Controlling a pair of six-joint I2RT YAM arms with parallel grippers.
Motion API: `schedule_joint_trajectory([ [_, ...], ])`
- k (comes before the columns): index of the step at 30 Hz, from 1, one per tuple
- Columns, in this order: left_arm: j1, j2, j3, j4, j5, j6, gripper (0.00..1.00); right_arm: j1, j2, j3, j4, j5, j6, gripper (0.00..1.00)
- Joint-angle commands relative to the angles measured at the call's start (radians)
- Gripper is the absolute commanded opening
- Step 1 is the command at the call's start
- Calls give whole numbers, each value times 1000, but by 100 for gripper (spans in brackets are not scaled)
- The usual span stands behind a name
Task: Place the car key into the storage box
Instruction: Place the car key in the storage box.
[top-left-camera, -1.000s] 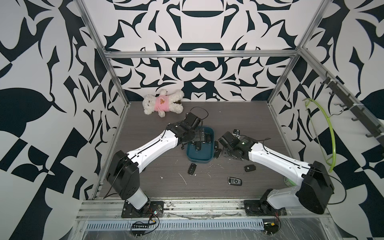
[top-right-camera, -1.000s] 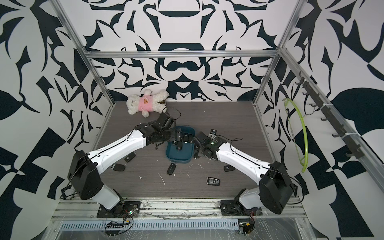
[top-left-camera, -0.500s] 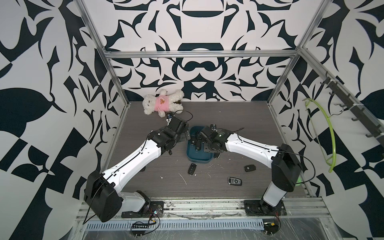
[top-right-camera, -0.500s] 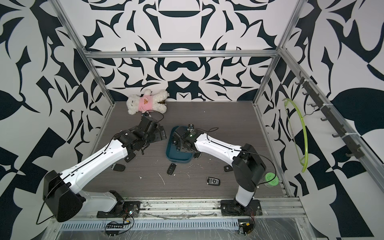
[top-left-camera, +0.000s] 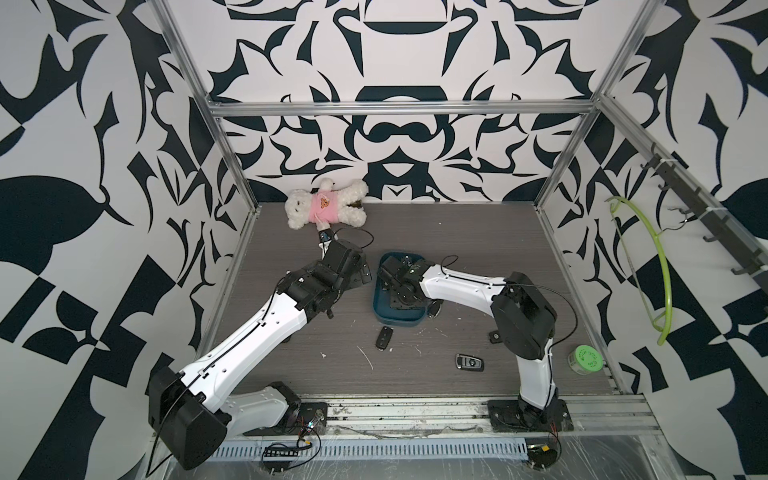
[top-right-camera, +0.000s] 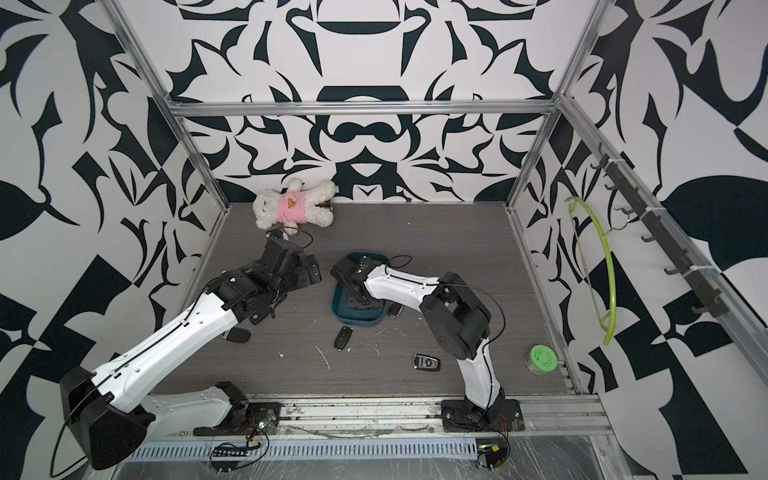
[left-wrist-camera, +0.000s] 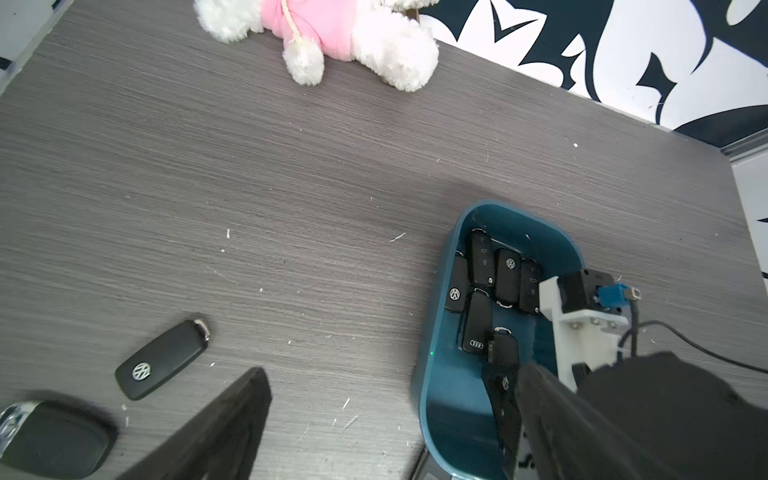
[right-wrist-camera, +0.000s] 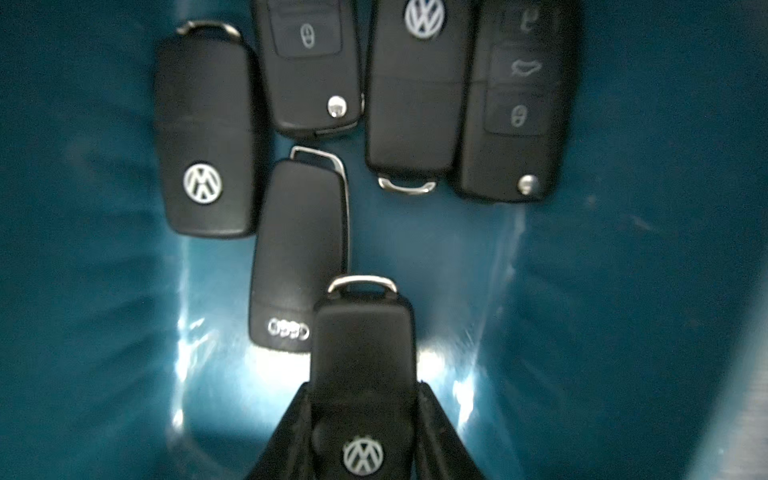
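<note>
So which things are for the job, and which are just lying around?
For the job: car key in the right hand, storage box, loose keys.
Just lying about: plush bear, green roll, green hanger.

VW roundel, silver: car key (right-wrist-camera: 363, 332) pinched in the right end effector (right-wrist-camera: 363, 386); first stowed key (right-wrist-camera: 205, 137) and second stowed key (right-wrist-camera: 415, 91) in the storage box (right-wrist-camera: 83, 291); loose key (left-wrist-camera: 162, 357) on the counter (left-wrist-camera: 291, 166). Audi rings: Audi key (right-wrist-camera: 297, 257). Padlock and boot icons (button symbols, partly blurred): three-button key (right-wrist-camera: 517, 104). Padlock icon alone: short key (right-wrist-camera: 309, 62).
</note>
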Motion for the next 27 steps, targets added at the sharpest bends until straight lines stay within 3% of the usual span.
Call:
schedule_joint_trajectory([
  [1,4,-22,-18,-32,-20,-10,99,-14,-15,29,-1,15,16,35],
  [13,4,-24,-22,-35,-15,-16,99,-52,28,49,16,-6,-10,36],
  [27,4,-9,-24,-16,0,-7,99,-53,-13,48,28,-6,-25,54],
])
